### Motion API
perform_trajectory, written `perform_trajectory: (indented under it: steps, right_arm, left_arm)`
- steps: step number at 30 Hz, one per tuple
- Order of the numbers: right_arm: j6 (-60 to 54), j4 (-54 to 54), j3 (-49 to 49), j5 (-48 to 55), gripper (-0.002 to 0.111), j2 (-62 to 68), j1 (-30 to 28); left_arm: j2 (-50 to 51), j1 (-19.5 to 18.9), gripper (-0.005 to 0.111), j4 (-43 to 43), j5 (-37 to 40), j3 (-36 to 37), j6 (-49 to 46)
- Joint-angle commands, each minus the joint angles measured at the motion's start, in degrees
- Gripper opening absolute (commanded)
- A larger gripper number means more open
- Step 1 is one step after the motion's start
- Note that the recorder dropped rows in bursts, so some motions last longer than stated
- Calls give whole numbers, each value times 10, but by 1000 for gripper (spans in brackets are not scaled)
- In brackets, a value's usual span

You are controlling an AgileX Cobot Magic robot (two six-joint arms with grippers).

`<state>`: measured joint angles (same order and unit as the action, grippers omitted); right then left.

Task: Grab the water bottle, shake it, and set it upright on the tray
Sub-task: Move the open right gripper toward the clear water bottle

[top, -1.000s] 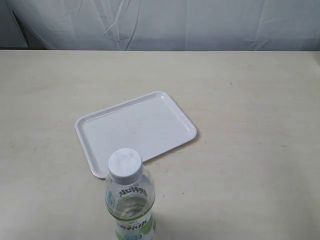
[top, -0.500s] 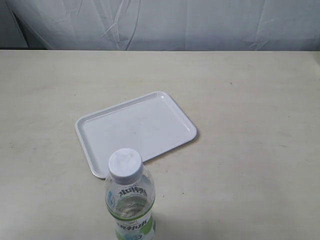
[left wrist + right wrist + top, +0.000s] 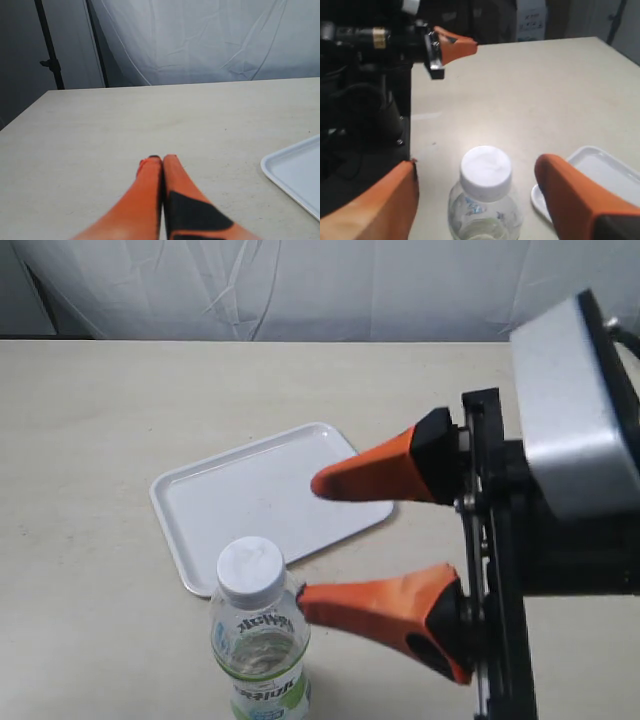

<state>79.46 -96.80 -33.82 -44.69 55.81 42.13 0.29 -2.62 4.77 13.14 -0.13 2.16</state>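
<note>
The water bottle (image 3: 259, 640) stands upright on the table near the front edge, clear with a white cap and a white-and-green label; it also shows in the right wrist view (image 3: 485, 196). Just behind it lies the white tray (image 3: 205, 510), whose corner appears as the tray (image 3: 600, 162) and the tray (image 3: 295, 175). My right gripper (image 3: 312, 540) is open, its orange fingers (image 3: 375, 612) pointing left, apart from the bottle; in the right wrist view the right gripper (image 3: 475, 172) has the cap between its spread tips. My left gripper (image 3: 159, 160) is shut on nothing, over bare table.
A beige table (image 3: 500, 390) carries everything, with a white cloth backdrop (image 3: 320, 285) behind it. The left arm's orange fingers (image 3: 455, 47) show far off in the right wrist view, near a dark stand (image 3: 360, 100). A black pole (image 3: 47, 45) stands beyond the table.
My right arm has come into the exterior view from the right, its open fingers now reaching toward the bottle. Bottle and tray have not moved.
</note>
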Motion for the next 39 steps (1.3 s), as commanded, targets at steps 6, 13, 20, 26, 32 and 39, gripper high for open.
perform_trajectory:
  steps: [6, 13, 20, 26, 32, 39]
  right_arm:
    - [65, -32, -1, -3, 68, 4, 13]
    - [49, -32, 63, 41, 68, 42, 13]
    - [-1, -22, 73, 60, 68, 74, 13]
    - [-1, 25, 73, 60, 68, 84, 13]
    - [2, 50, 73, 37, 68, 84, 13]
    - [-4, 50, 71, -21, 68, 84, 13]
  left_arm:
    - [-3, -1, 0, 1, -2, 1, 4]
    - [-3, -1, 0, 1, -2, 1, 4]
    - [-3, -1, 0, 1, -2, 1, 4]
    - [-3, -1, 0, 1, -2, 1, 4]
    - [-3, -1, 0, 1, -2, 1, 4]
    - [-3, -1, 0, 1, -2, 1, 4]
